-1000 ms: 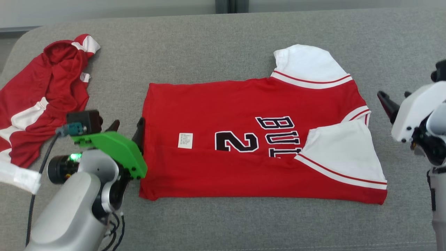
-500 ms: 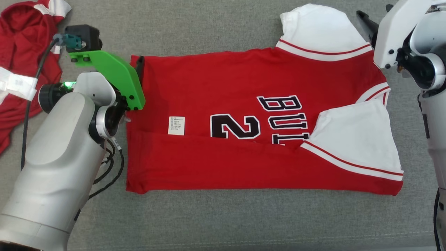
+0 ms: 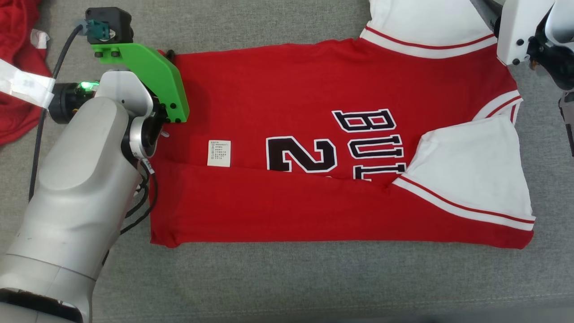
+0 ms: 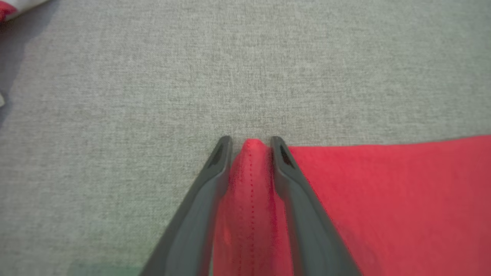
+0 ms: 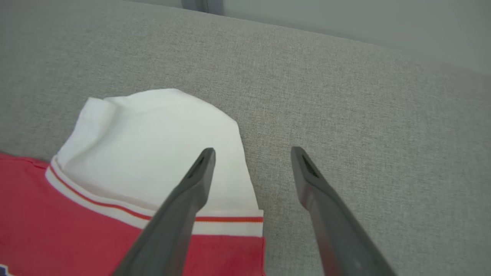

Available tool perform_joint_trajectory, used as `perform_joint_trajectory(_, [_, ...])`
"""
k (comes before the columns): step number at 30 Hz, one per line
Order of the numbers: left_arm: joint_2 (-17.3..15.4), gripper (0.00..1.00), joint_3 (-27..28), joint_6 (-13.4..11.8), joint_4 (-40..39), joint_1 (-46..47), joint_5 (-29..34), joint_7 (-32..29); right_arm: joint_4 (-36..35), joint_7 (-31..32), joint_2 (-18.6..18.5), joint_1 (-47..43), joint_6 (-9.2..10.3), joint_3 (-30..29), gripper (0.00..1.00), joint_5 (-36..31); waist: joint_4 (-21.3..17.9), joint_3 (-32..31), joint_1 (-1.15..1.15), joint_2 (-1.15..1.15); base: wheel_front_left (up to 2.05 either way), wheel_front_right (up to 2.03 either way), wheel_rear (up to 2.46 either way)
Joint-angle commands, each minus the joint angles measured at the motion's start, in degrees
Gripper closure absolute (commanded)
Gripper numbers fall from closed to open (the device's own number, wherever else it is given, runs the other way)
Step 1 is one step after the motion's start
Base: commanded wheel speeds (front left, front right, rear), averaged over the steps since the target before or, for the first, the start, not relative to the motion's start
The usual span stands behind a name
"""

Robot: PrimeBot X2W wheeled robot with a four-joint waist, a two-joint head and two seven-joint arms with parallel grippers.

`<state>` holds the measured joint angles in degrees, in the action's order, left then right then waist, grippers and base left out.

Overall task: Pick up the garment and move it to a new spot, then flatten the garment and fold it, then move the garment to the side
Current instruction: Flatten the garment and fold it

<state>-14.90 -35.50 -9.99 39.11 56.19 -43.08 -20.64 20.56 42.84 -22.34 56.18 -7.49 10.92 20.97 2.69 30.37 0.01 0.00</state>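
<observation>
Jersey (image 3: 314, 89) lies flat on grey cushion (image 3: 287, 278), near edge folded up. Left hand (image 4: 250, 142) pinches its far-left hem corner. Right hand (image 5: 253, 150) spread, empty, over far white sleeve (image 5: 153, 145). One second ago both sat beside the jersey's mid-edges.

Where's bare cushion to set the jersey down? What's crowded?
Free: the grey cushion strip along the jersey's near edge, and the far strip between left gripper and white sleeve. Crowded: left side, with the second red garment and left arm; far right corner, where the right gripper hovers.
</observation>
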Motion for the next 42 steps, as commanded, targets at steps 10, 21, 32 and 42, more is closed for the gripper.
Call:
perform_joint_trajectory(10, [3.4, 1.0, -1.8, 0.3, -1.3, -4.4, -0.2, 3.9, 7.1, 0.0, 0.1, 5.3, -0.01, 1.9, 0.0, -2.6, 3.6, 3.4, -0.01, 0.0, 0.0, 0.0, 0.0])
perform_joint_trajectory(21, [4.6, 1.0, -2.8, 0.8, -2.6, -5.4, -0.4, 5.5, 14.8, 1.0, 1.3, 6.2, -0.01, 2.6, 1.0, -2.9, 5.7, 4.0, -0.01, 0.0, 0.0, 0.0, 0.0])
perform_joint_trajectory(32, [3.2, 1.0, -0.3, -0.3, -2.8, -3.7, 1.1, 14.2, 12.9, -11.7, 2.8, 4.9, 0.04, -1.7, 1.0, -6.4, 3.9, 0.5, -0.01, 0.0, 0.0, 0.0, 0.0])
perform_joint_trajectory(42, [1.6, 1.0, -1.1, 1.8, -3.6, -7.1, 2.4, 20.2, 6.2, -15.5, 2.6, -4.6, 0.03, -1.2, 1.0, 0.0, 2.0, -5.7, -0.01, 0.0, 0.0, 0.0, 0.0])
